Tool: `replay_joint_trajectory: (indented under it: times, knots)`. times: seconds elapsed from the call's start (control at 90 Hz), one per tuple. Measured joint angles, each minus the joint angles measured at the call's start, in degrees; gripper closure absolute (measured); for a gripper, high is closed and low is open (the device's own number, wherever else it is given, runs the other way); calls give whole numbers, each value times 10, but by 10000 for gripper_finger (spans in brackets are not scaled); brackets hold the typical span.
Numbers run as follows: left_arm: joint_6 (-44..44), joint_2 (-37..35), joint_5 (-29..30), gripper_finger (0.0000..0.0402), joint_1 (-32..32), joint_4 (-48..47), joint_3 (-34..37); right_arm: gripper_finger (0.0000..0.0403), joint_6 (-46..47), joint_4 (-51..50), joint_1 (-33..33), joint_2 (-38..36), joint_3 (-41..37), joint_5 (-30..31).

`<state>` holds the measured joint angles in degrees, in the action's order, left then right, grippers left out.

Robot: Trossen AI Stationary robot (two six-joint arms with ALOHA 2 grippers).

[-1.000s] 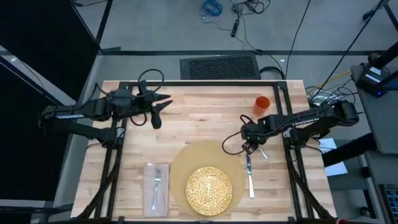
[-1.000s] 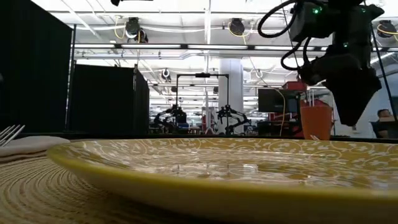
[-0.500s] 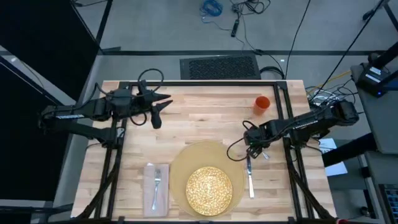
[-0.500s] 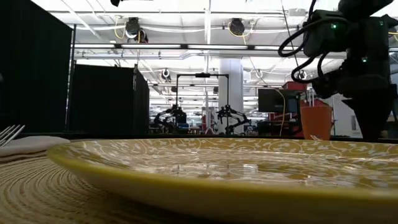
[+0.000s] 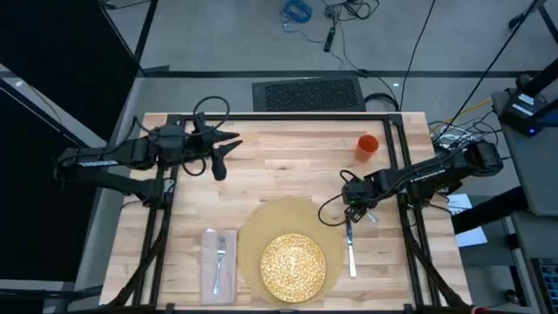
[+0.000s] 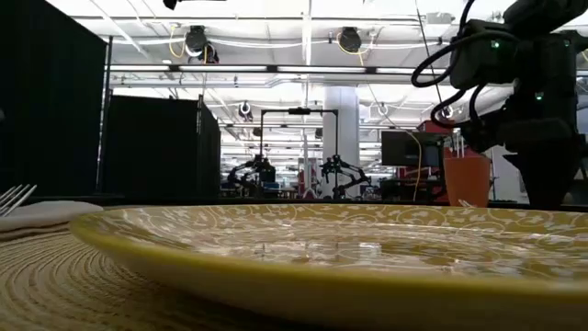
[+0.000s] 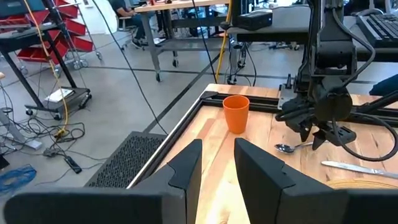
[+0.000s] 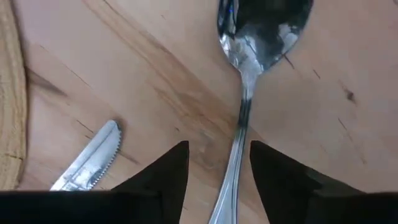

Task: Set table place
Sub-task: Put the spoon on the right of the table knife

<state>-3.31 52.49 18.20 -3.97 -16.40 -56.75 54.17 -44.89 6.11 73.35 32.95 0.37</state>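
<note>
A yellow speckled plate (image 5: pixel 294 266) sits on the round tan placemat (image 5: pixel 261 222) near the table's front edge. To its left a fork (image 5: pixel 220 255) lies on the beige napkin (image 5: pixel 212 277). The knife (image 5: pixel 350 251) lies on the wood to the right of the mat, and the spoon (image 8: pixel 245 93) lies just beyond it. My right gripper (image 8: pixel 217 180) hangs open low over the spoon, one finger on each side of the handle, without touching it as far as I can see. The orange cup (image 5: pixel 368 145) stands at the far right. My left gripper (image 5: pixel 225 150) waits open at the far left.
The black metal frame (image 5: pixel 279 114) rings the wooden table (image 5: pixel 288 170). Bare wood lies between the two arms and beyond the placemat. In the right wrist view the knife's tip (image 8: pixel 87 158) lies close beside my fingers, with the placemat's edge (image 8: pixel 7 93) farther off.
My right gripper has moved toward the table's near edge and a little to the right, and has come down over the spoon. Over the last half second it has kept nearly still.
</note>
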Motion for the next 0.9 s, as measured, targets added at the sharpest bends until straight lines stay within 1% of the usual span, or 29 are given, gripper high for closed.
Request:
replay_joint_trajectory:
  times: [0.322, 0.389, 0.511, 0.556, 0.733, 0.9]
  knots:
    - [0, 0, 0, 320, 0, -1, 0, 288, -7, 9, 0, 54, 3, -3]
    - [0, 0, 0, 320, 0, -2, 0, 311, -7, 8, 0, 55, 3, -5]
    - [0, 0, -5, 320, 0, -2, 0, 377, -8, 6, 0, 50, 2, -3]
    - [0, 0, -6, 320, 0, -2, 0, 390, -9, 5, 0, 46, 2, -3]
    - [0, 0, -6, 320, 0, -2, 0, 398, 6, -6, 0, 30, 5, -5]
    - [-1, 0, -6, 320, 0, -2, 0, 401, 28, -62, 16, 24, 68, -9]
